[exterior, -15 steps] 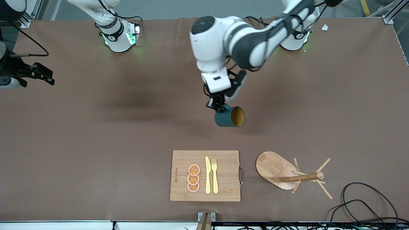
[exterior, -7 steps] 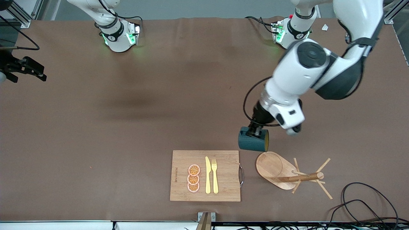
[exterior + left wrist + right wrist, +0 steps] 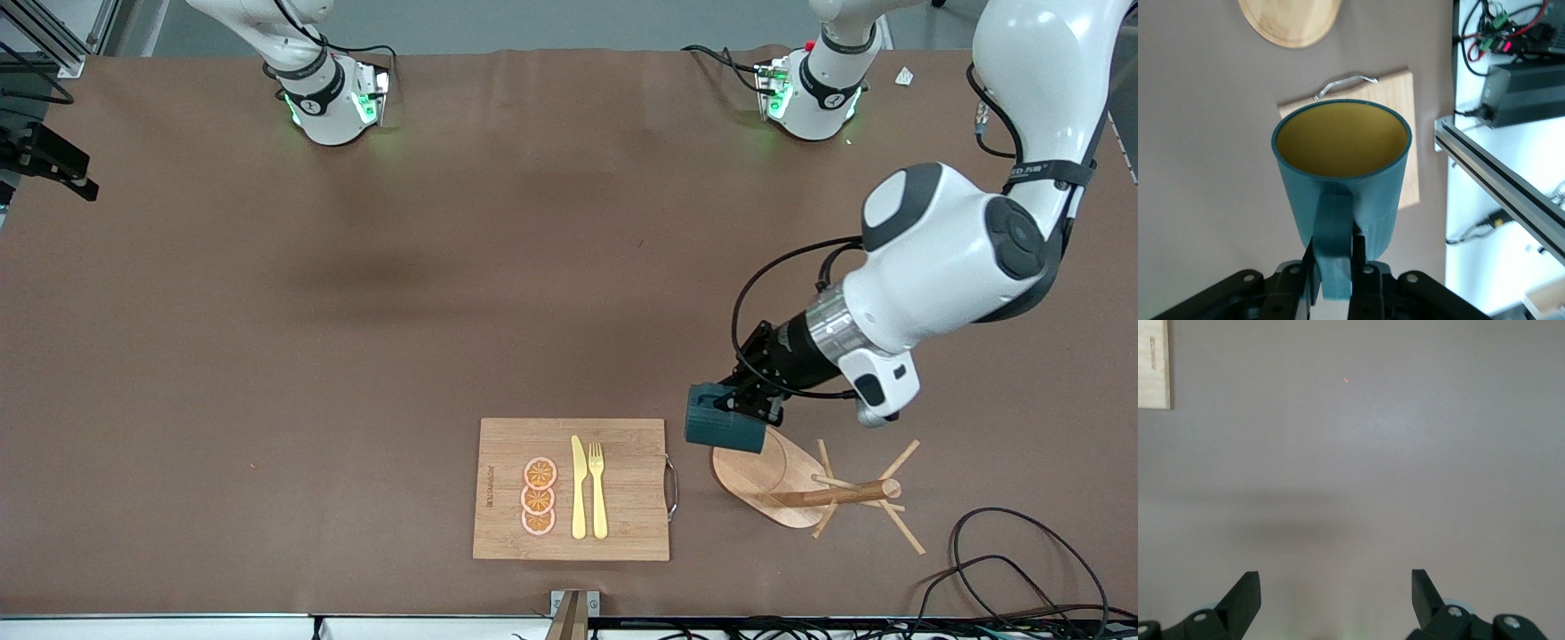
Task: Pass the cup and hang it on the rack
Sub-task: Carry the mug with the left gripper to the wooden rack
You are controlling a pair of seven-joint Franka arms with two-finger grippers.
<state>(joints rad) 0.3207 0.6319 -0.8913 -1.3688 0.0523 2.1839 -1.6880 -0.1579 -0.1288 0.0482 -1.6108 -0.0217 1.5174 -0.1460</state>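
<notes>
Cup (image 3: 722, 427): dark teal outside, yellow-ochre inside; held in the air on its side, over the edge of the rack's oval base that lies toward the cutting board.
Cup handle (image 3: 1334, 247): clamped between the two fingers of the left pincer, as the left wrist view shows.
Left pincer (image 3: 745, 404): closed on the cup's handle; its arm reaches down from its base at the top of the front view.
Rack (image 3: 805, 484): light wooden mug tree, oval base (image 3: 1290, 20), central post, thin angled pegs; stands on the surface beside the cutting board, toward the left arm's end.
Cutting board (image 3: 572, 489): bamboo, metal handle facing the rack; carries three orange slices (image 3: 539, 496), a yellow knife (image 3: 579, 487) and a yellow fork (image 3: 597, 489).
Right pincer (image 3: 1335, 597): fingers spread apart, holding nothing; rises over bare surface at the right arm's end.
Cables (image 3: 1005, 569): black, on the surface near the rack, nearer the front camera.
</notes>
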